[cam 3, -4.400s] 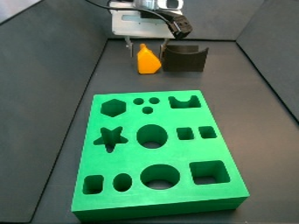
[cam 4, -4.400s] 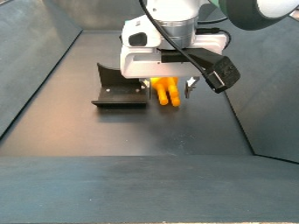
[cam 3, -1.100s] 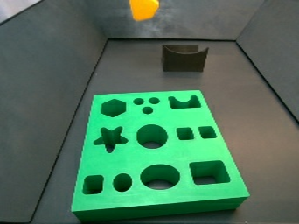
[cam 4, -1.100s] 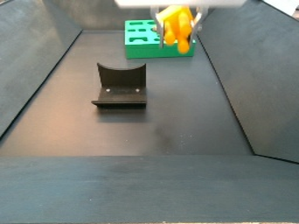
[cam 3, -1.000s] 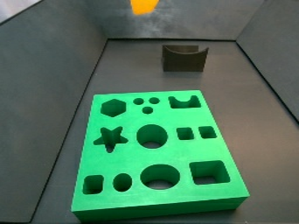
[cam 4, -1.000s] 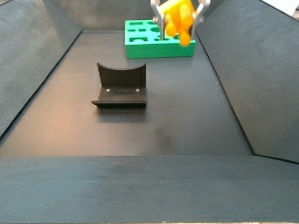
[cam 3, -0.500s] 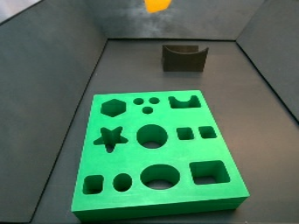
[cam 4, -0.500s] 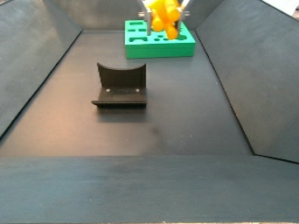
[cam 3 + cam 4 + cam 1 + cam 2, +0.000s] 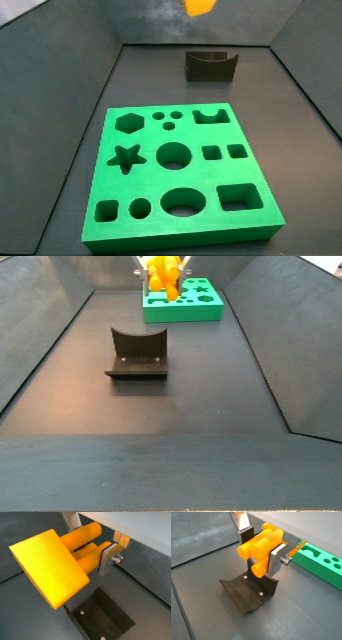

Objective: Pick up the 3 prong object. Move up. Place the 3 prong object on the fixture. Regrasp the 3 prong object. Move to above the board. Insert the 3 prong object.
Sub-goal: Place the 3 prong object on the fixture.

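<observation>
Where side views crop the hand (image 9: 261, 546), wrist views show it gripping the 3 prong object (image 9: 260, 543).

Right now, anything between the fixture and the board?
Nothing: in a side view bare dark floor separates the fixture from the board. The gripper holds the 3 prong object above.

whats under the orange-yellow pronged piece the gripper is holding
In both wrist views the dark L-shaped fixture sits on the grey floor below the orange-yellow 3 prong object, held in the gripper. The object hides part of the floor beneath it.
</observation>
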You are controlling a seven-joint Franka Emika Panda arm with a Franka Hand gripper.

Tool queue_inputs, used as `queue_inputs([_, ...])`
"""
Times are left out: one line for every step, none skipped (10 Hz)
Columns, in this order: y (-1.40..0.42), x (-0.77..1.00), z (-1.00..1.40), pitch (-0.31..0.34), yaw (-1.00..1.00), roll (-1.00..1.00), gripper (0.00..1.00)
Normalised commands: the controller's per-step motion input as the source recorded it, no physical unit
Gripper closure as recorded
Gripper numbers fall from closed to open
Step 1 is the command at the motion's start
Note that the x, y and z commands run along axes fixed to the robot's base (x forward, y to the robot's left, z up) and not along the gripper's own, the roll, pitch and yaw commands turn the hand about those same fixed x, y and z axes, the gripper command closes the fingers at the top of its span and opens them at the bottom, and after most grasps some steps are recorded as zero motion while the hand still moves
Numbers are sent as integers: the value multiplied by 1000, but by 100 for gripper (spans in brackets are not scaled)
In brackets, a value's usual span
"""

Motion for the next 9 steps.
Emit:
queue_inputs([-30, 1000, -5, 130, 32, 35, 100])
queue_inputs([-20, 1000, -5, 147, 31, 42, 100])
queue_inputs([-14, 999, -1, 157, 30, 45, 100])
queue_inputs([-14, 953, 1, 164, 30, 48, 100])
queue_inputs([-7, 868, -2, 170, 34, 54, 100])
queue_inputs([126, 408, 33, 96, -185, -1000, 100])
queue_inputs([125, 349, 30, 98, -188, -1000, 100])
queue_inputs([134, 305, 28, 100, -196, -1000, 100])
queue_inputs([75, 184, 2, 114, -190, -1000, 100])
